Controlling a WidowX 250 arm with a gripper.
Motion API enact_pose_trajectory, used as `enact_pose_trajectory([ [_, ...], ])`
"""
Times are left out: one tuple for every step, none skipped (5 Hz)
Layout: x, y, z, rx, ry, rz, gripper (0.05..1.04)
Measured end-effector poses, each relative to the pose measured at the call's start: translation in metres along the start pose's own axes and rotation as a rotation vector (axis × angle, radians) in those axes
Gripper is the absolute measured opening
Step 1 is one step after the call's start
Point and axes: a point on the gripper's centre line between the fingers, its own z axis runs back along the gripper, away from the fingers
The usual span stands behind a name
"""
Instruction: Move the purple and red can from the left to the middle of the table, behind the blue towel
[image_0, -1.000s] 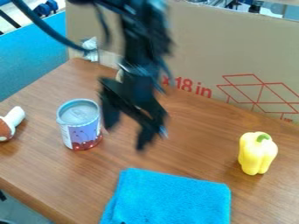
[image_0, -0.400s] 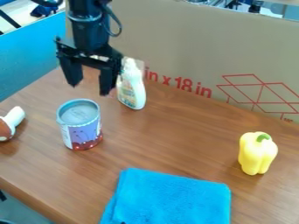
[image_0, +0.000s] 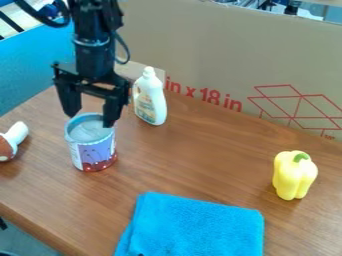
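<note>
The jaws are open, and they are placed at the top of the tin can (image_0: 93, 150), which stands upright on the wooden bench (image_0: 200, 160), near the white bottle (image_0: 151, 100).

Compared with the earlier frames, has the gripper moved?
Yes. Against the can, which stays put, the gripper was first to its right in the view, then above it, and is now lower, with one fingertip overlapping its rim.

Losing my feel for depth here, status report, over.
Jaws open at the tin can, fingers by its rim. Can upright on the table, not lifted. White bottle standing close behind the jaws' right-hand side in view.
</note>
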Motion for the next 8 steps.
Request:
enact_pose_trajectory([
  [-0.006, 0.003, -0.007, 0.004, 0.02, 0.036, 1.001],
  [-0.008, 0.008, -0.011, 0.01, 0.031, 0.067, 1.001],
  [-0.007, 0.008, -0.015, -0.006, 0.012, 0.07, 1.001],
  [-0.005, 0.008, -0.019, 0.003, 0.014, 0.087, 1.001],
  [-0.003, 0.01, -0.019, 0.016, 0.014, 0.103, 1.001],
  [0.003, 0.015, -0.014, 0.043, -0.008, 0.129, 1.001],
  [0.007, 0.02, -0.016, 0.069, 0.007, 0.148, 1.001],
  [0.013, 0.023, -0.014, 0.076, 0.008, 0.166, 1.001],
])
